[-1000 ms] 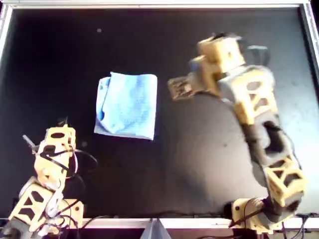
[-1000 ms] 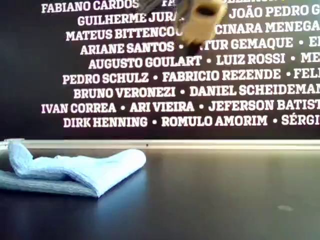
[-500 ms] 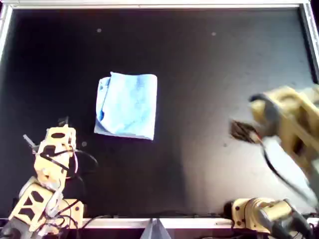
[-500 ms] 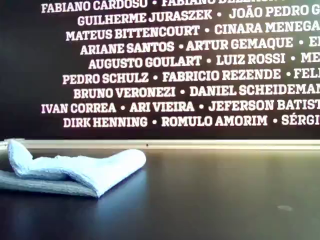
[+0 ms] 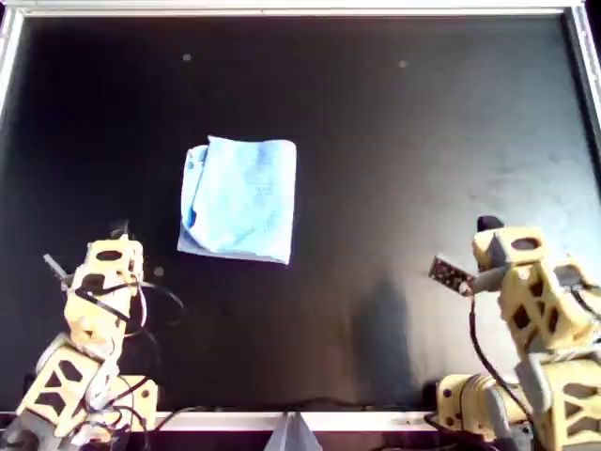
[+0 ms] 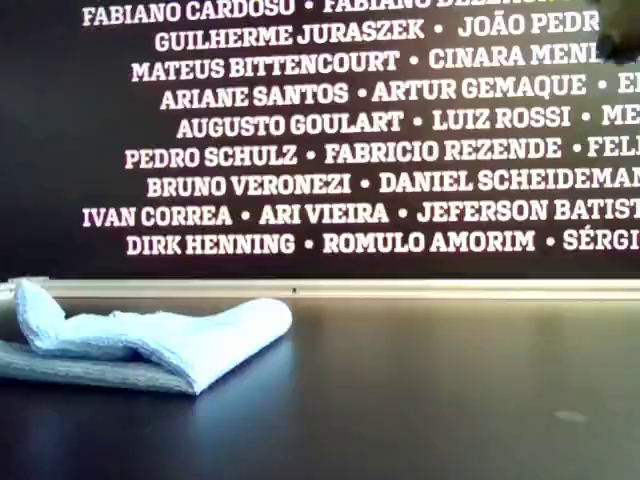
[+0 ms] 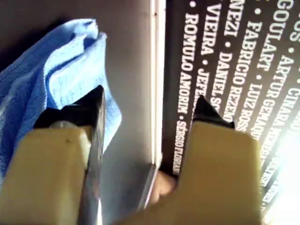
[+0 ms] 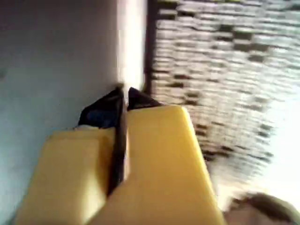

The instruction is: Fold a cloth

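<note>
- overhead view shows the cloth [image 5: 239, 198] folded into a rough rectangle on the black table [image 5: 394, 141], left of centre, its long axis running from the far edge toward the near edge.
- its rounded fold lies on the overhead view's right; that edge is straight.
- exterior view shows the cloth [image 6: 150, 340] low at its left, layers stacked, one corner sticking up.
- left gripper [image 7: 147, 110] sits near the overhead view's bottom left [image 5: 111, 246], jaws apart, nothing between them, the cloth ahead.
- right gripper [image 8: 123, 96] sits at the overhead view's lower right [image 5: 449, 273], well apart from the cloth, jaws pressed together, empty.
</note>
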`<action>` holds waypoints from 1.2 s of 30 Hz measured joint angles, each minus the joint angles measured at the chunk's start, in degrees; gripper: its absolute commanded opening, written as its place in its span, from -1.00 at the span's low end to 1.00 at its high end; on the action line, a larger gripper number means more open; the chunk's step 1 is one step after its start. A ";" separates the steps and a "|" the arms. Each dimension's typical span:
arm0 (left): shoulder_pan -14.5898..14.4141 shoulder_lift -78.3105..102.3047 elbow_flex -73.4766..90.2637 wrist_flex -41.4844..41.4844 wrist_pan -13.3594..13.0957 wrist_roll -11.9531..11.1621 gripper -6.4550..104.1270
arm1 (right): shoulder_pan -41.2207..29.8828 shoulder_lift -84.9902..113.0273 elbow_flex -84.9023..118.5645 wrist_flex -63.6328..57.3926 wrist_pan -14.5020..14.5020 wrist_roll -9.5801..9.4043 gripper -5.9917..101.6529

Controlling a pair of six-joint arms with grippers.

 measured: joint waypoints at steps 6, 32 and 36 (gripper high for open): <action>7.29 0.00 0.00 0.00 1.23 0.18 0.31 | -3.96 0.70 16.88 -9.49 -0.09 -4.39 -0.79; 29.88 0.62 0.00 33.75 30.67 0.35 -0.24 | -12.83 1.05 26.02 3.08 -2.99 -4.39 -0.81; 29.88 0.79 0.00 33.75 30.67 0.35 -0.76 | -13.01 1.05 26.02 6.86 -8.35 -4.39 -0.81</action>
